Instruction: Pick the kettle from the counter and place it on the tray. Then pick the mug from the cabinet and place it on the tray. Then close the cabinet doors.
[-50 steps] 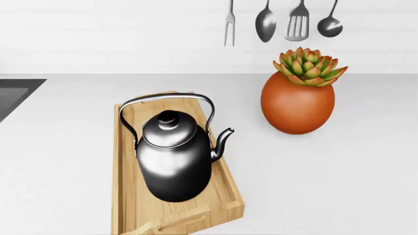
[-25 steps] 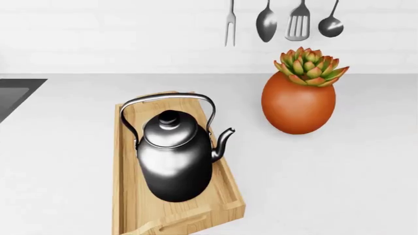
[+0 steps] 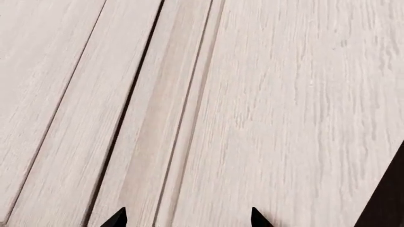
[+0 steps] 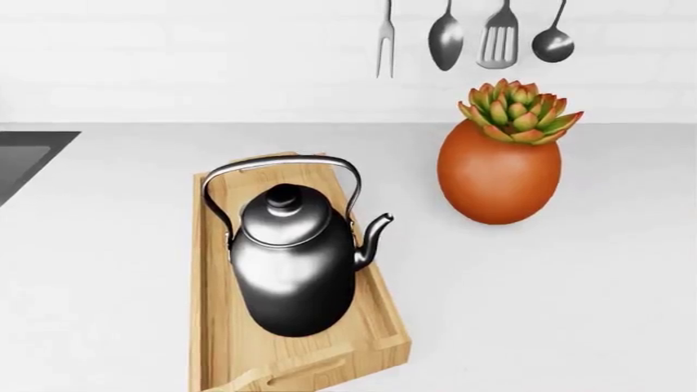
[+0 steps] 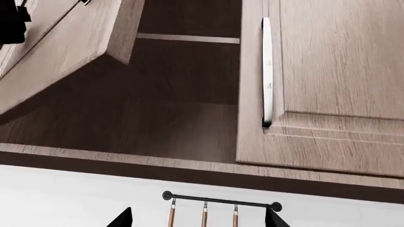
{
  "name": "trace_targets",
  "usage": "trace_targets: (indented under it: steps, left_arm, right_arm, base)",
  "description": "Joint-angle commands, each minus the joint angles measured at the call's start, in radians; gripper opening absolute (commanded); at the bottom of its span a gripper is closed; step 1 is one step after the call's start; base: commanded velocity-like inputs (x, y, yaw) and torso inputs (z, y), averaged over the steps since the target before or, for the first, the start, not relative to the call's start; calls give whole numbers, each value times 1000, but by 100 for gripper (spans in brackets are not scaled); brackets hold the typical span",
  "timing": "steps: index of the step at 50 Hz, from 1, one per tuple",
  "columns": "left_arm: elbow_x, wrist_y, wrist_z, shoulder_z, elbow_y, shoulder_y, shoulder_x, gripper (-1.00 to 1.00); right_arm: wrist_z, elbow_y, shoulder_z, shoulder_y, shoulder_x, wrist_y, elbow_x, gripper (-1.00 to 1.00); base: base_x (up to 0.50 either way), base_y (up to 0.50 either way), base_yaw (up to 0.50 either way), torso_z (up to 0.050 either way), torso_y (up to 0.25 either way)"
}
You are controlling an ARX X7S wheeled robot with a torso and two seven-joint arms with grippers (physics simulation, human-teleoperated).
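In the head view, nearest the robot, the tray [image 4: 218,351] lies on the counter [image 4: 544,310] with one handle slot at its near end. The kettle [image 4: 292,269] stands upright inside it, bail handle raised and spout turned toward the plant pot [image 4: 499,175], which sits well apart on the counter. With the kettle resting in the tray and no arm near it, the first step looks finished. Farther back, utensils [image 4: 468,37] hang on the wall, and a dark sink [image 4: 28,159] edges in at the far left.

Neither arm appears in the head view; both seem raised toward the cabinet, which fits the mug step. The left gripper [image 3: 184,218] shows only two dark fingertips, spread apart with nothing between them, against pale wood panelling [image 3: 265,104]. The right gripper [image 5: 197,218] likewise shows two separated tips, released and empty. It looks up past a utensil rail [image 5: 221,197] at the cabinet [image 5: 189,113]: one door [image 5: 328,85] with a long handle [image 5: 266,71] stands nearly shut, the other door [image 5: 69,52] swings open. The visible interior is dark and bare; the mug is not seen in any view, so its place cannot be told.
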Motion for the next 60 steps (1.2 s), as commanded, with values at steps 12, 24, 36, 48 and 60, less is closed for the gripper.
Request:
trace_targets:
  steps: [12,24,36,48,60]
  left_arm:
    - [-520,149,51,160,-16,96,102,100]
    - [-567,149,31,226,47,198,92,100]
    - [-602,155,12,272,79,255,86,100]
    - [-627,162,-2,304,119,312,70,100]
    - [-639,177,-7,331,139,355,59,100]
  right_arm:
    - [14,-5,106,-65,-22,38,63,100]
    - [14,-5,81,-57,-39,38,48,100]
    - [14,-5,85,-66,-46,42,46,100]
    - [14,-5,88,-79,-55,47,38,100]
    - [14,-5,103,-102,-67,58,33,100]
  base:
    - [0,0,0,0,0]
    - [0,0,0,0,0]
    - [0,0,0,0,0]
    - [0,0,0,0,0]
    - [1,0,-2,0,0]
